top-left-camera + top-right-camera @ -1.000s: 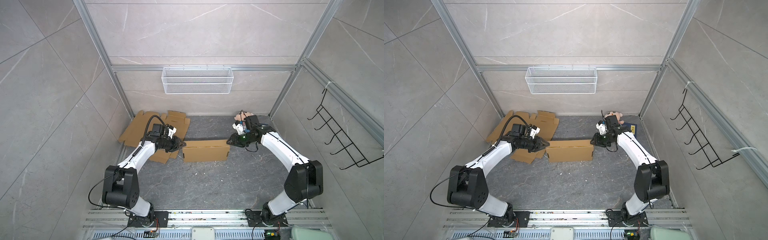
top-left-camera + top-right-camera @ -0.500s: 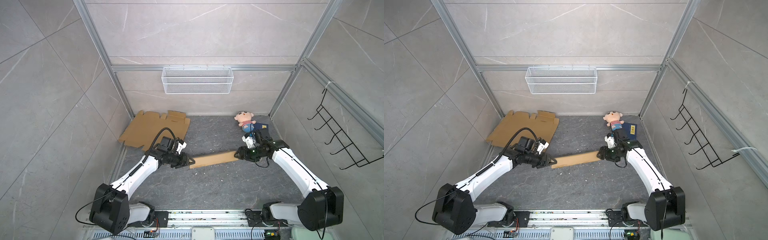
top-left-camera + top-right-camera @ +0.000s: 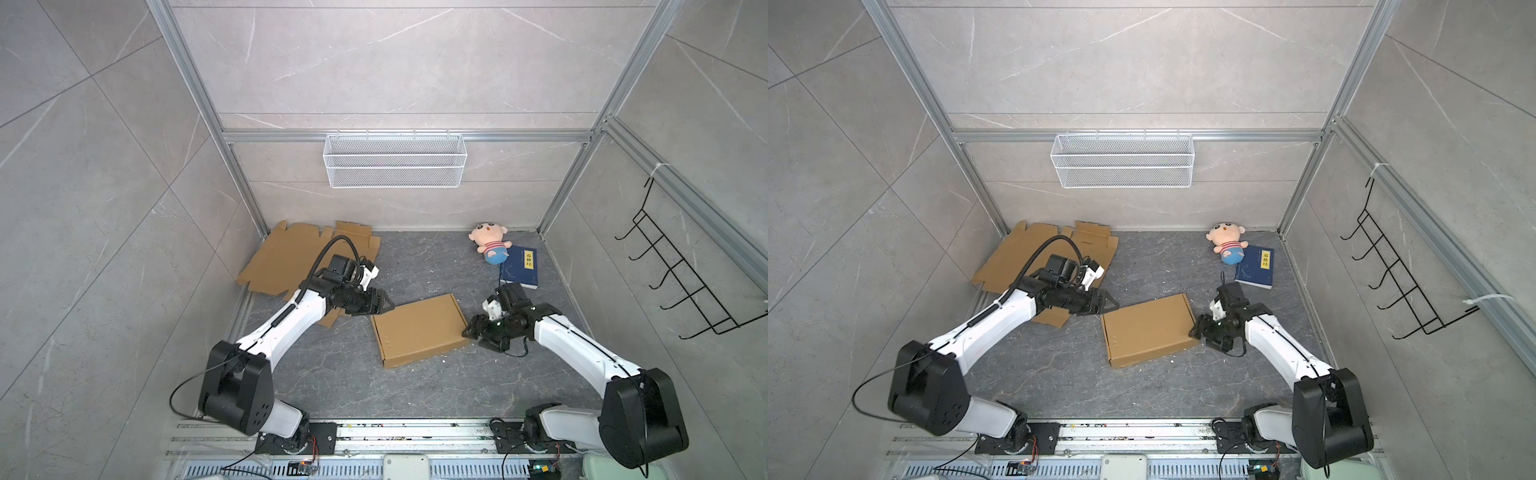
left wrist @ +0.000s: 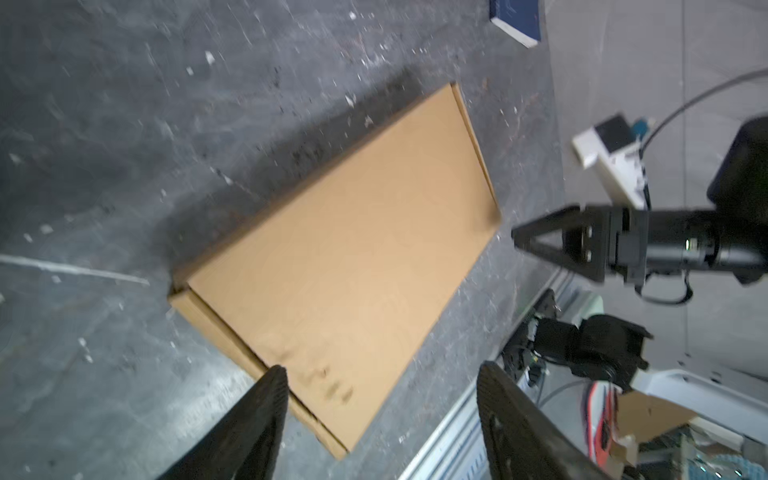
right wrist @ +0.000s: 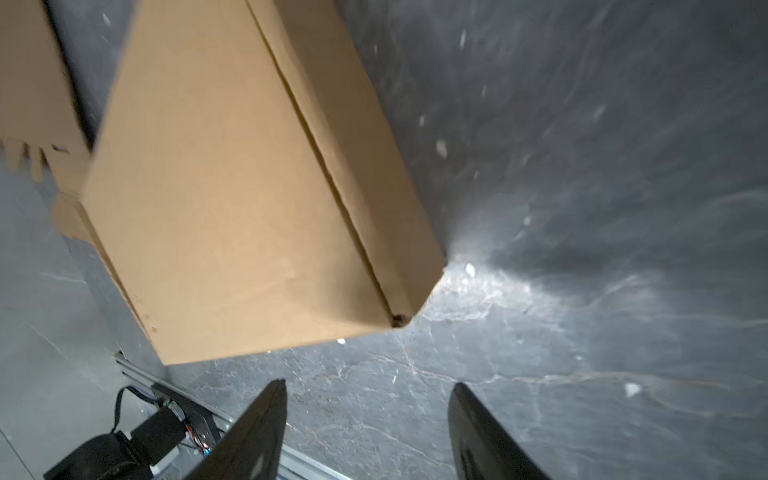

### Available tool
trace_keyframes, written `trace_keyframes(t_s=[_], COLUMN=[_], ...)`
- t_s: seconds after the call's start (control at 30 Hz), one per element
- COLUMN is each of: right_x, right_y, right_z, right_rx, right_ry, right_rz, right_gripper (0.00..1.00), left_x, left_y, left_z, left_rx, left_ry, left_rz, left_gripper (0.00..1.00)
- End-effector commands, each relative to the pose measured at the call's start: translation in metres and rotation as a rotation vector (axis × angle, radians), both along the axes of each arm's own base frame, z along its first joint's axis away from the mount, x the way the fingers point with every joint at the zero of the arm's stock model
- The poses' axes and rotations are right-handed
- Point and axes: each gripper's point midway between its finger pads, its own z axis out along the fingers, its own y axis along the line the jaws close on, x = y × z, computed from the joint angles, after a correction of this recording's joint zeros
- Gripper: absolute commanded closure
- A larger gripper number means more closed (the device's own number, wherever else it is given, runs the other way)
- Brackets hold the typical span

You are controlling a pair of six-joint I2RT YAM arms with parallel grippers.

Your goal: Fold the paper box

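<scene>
Dropped from both grips since half a second ago, the paper box (image 3: 419,330) lies on the floor (image 3: 415,257) between the arms; left gripper (image 3: 386,306) raised, just off its far-left corner, jaws spread; right gripper (image 3: 471,332) beside its right edge, jaws spread, empty; box closed, flat, skewed.

Grey tiled walls (image 3: 395,62) hold a wire basket (image 3: 395,166) above dark floor (image 3: 415,390).

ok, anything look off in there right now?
The closed box lies skewed on the floor, not square to the walls. Small dents mark its top near one short end. White crumbs litter the floor around it.
</scene>
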Motion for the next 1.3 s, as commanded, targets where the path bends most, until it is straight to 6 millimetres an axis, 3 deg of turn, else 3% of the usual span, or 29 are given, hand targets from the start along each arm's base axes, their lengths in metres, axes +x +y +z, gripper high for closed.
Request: trace_keyframes(t_s=[0.0, 0.13, 0.2, 0.3, 0.43, 0.57, 0.67, 0.8, 1.0, 1.27], right_x=[0.008, 0.004, 0.009, 0.024, 0.051, 0.080, 0.102, 0.119, 0.125, 0.137], right_y=[0.026, 0.053, 0.061, 0.067, 0.059, 0.037, 0.021, -0.007, -0.058, -0.134], right_z=[0.007, -0.001, -0.005, -0.004, -0.002, -0.004, -0.003, -0.009, -0.016, -0.022], right_rx=[0.085, 0.170, 0.214, 0.225, 0.204, 0.194, 0.186, 0.168, 0.136, 0.065], right_ry=[-0.040, -0.024, -0.025, -0.041, -0.067, -0.068, -0.071, -0.064, -0.051, -0.059], right_rz=[-0.102, -0.119, -0.143, -0.144, -0.140, -0.152, -0.149, -0.169, -0.231, -0.374], right_gripper=[0.33, 0.26, 0.25, 0.25, 0.25, 0.26, 0.26, 0.27, 0.27, 0.28], left_x=[0.054, 0.086, 0.091, 0.086, 0.071, 0.053, 0.035, 0.017, 0.003, 0.003], left_y=[-0.004, -0.019, -0.027, -0.038, -0.040, -0.044, -0.066, -0.103, -0.170, -0.260], left_z=[-0.013, -0.037, -0.052, -0.067, -0.069, -0.073, -0.072, -0.075, -0.072, -0.067], left_rx=[0.076, 0.081, 0.044, -0.020, -0.063, -0.096, -0.118, -0.140, -0.197, -0.282], left_ry=[-0.137, -0.111, -0.053, 0.038, 0.075, 0.136, 0.158, 0.190, 0.217, 0.253], left_rz=[0.008, -0.012, -0.028, -0.045, -0.053, -0.036, -0.052, -0.056, -0.056, -0.057], left_gripper=[0.24, 0.23, 0.22, 0.21, 0.22, 0.22, 0.22, 0.23, 0.24, 0.30])
